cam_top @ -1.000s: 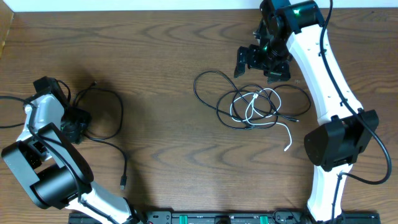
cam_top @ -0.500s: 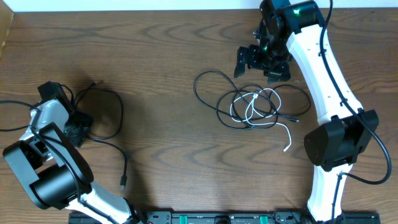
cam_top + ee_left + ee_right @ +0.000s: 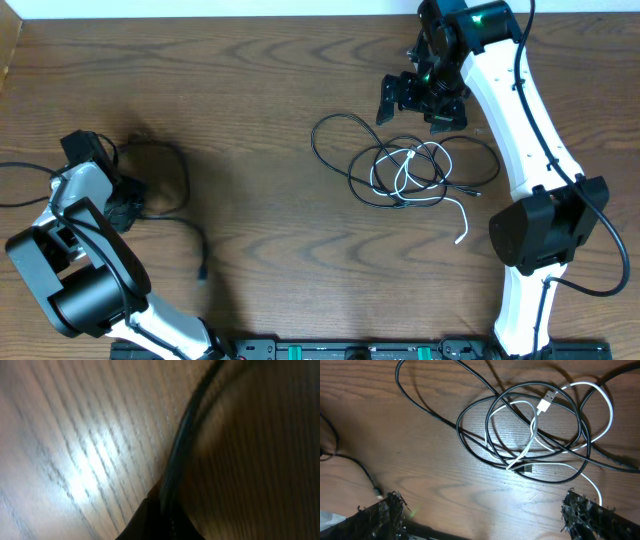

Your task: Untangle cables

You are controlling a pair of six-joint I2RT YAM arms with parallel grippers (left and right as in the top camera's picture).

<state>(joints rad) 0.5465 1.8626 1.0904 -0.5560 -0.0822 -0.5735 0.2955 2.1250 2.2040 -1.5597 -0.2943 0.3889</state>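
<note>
Keeping one black cable (image 3: 186,180) pinched in the closed left pincer (image 3: 122,203) far left on the surface (image 3: 270,100), well apart from the tangle (image 3: 410,170), likely to isolate it, with the right pincer (image 3: 418,108) spread wide, empty, above that knot.

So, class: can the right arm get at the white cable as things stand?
Probably yes: the right gripper hangs open just beyond the tangle with nothing between, and the white cable lies exposed, though black cables cross it.
</note>
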